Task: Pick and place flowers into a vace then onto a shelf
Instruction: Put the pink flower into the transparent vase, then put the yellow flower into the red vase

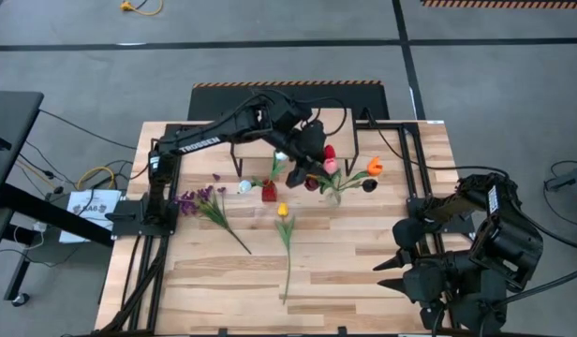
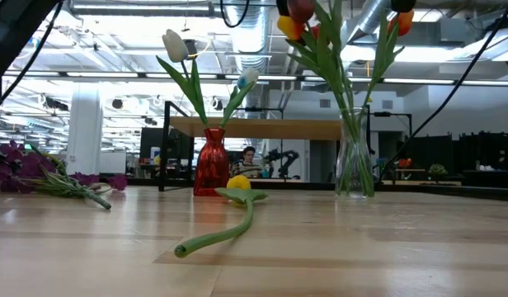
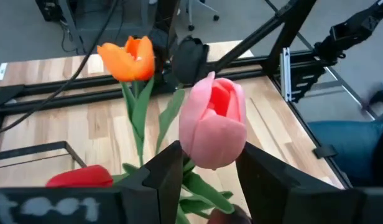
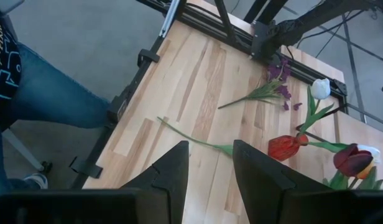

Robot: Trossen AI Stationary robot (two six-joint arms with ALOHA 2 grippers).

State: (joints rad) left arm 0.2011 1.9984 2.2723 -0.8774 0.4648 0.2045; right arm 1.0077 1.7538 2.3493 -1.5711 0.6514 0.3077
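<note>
The left gripper (image 3: pixel 207 177) hung over the clear vase (image 2: pixel 355 157) at the centre of the high view, its fingers set either side of a pink tulip (image 3: pixel 213 121). They stood parted, not closed on the stem. The low view showed the shelf (image 2: pixel 262 128) behind and a red vase (image 2: pixel 210 162). A yellow tulip (image 2: pixel 238 183) lay loose on the table. The right gripper (image 4: pixel 210 180) waited at lower right, parted and empty.
</note>
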